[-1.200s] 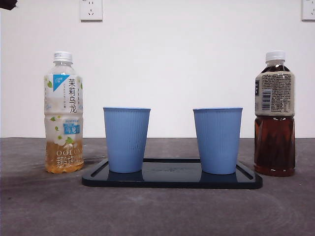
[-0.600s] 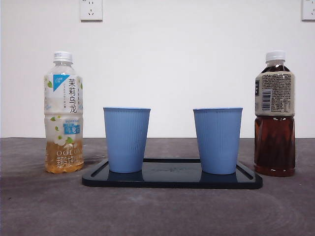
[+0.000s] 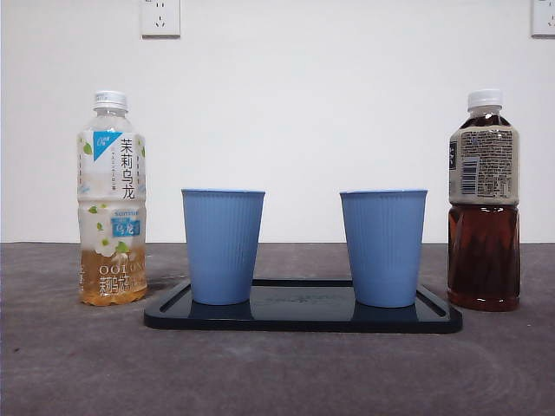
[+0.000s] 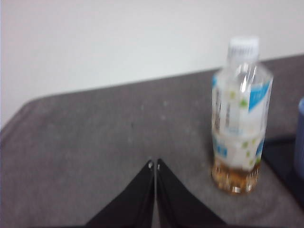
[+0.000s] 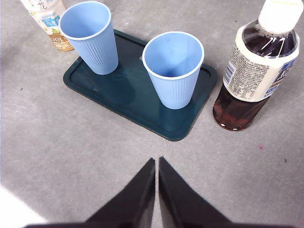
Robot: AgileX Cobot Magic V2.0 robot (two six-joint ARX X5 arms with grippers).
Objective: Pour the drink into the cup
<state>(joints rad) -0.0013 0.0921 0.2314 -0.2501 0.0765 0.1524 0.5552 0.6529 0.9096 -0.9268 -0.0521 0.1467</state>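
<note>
Two blue ribbed cups stand upright on a dark tray (image 3: 303, 320): the left cup (image 3: 223, 245) and the right cup (image 3: 383, 247). A light oolong tea bottle (image 3: 112, 199) with a white cap stands left of the tray, about a quarter full. Right of the tray stands a dark tea bottle (image 3: 484, 201), capped. Neither gripper shows in the front view. My left gripper (image 4: 154, 164) is shut and empty, well over the table beside the oolong bottle (image 4: 239, 116). High over the table, my right gripper (image 5: 156, 160) is shut and empty, short of the tray (image 5: 137, 92) and the dark bottle (image 5: 256, 66).
The grey cloth table (image 3: 277, 373) stretches in front of the tray. A white wall with two power sockets (image 3: 160, 16) stands behind. In the left wrist view the table's edge (image 4: 19, 116) runs near the wall.
A black arm tip at the top left corner of the front view has left the picture. The bottles, cups and tray have not moved.
</note>
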